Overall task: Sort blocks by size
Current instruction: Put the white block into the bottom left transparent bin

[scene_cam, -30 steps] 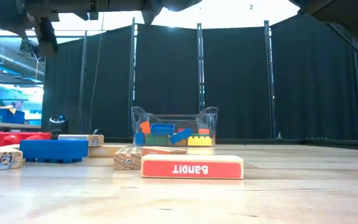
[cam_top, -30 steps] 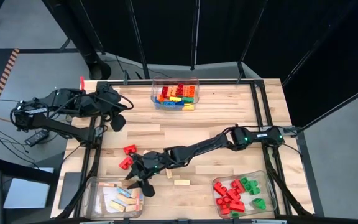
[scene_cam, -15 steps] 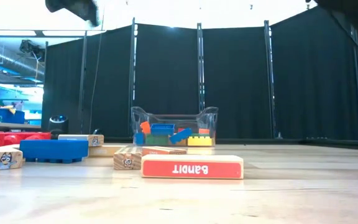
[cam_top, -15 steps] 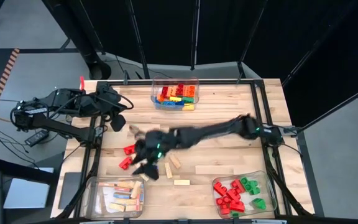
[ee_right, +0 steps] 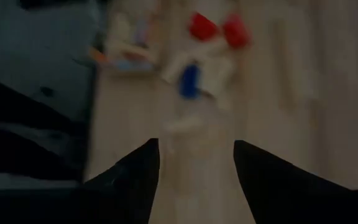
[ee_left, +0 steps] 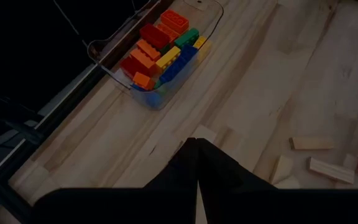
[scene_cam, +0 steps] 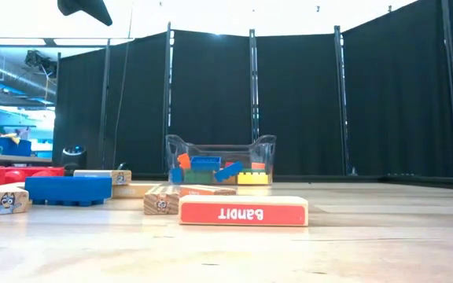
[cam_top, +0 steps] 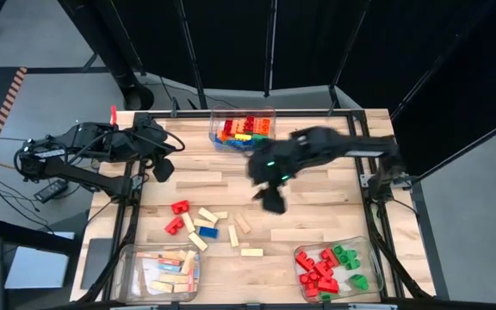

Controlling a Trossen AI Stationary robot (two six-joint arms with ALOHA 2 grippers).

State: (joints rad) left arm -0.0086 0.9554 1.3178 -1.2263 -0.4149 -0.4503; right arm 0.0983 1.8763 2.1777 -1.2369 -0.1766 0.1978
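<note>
Three clear bins hold sorted blocks on the wooden table (cam_top: 317, 224). One bin at the far edge (cam_top: 242, 129) carries red, orange, yellow, green and blue studded bricks. A second bin at the near left corner (cam_top: 164, 274) holds pale wooden bars, and a third at the near right (cam_top: 330, 269) holds red and green pieces.

Loose blocks lie in a small scatter on the table between the near bins: two red bricks (cam_top: 177, 215), a blue brick (cam_top: 208, 232) and several tan wooden bars (cam_top: 242, 224), one of them just apart near the front (cam_top: 251, 252). From table height, a wooden bar with a red printed face (scene_cam: 243, 211) lies closest, with a blue brick (scene_cam: 68, 189) to its side.

The right gripper (cam_top: 271, 200) hangs over the middle of the table, near the right edge of the scatter. Its two fingers (ee_right: 132, 180) stand apart with bare table showing between them, and nothing is held.

The left gripper (cam_top: 164, 169) waits over the far left part of the table. Its fingers (ee_left: 194, 168) are pressed together with nothing between them.
</note>
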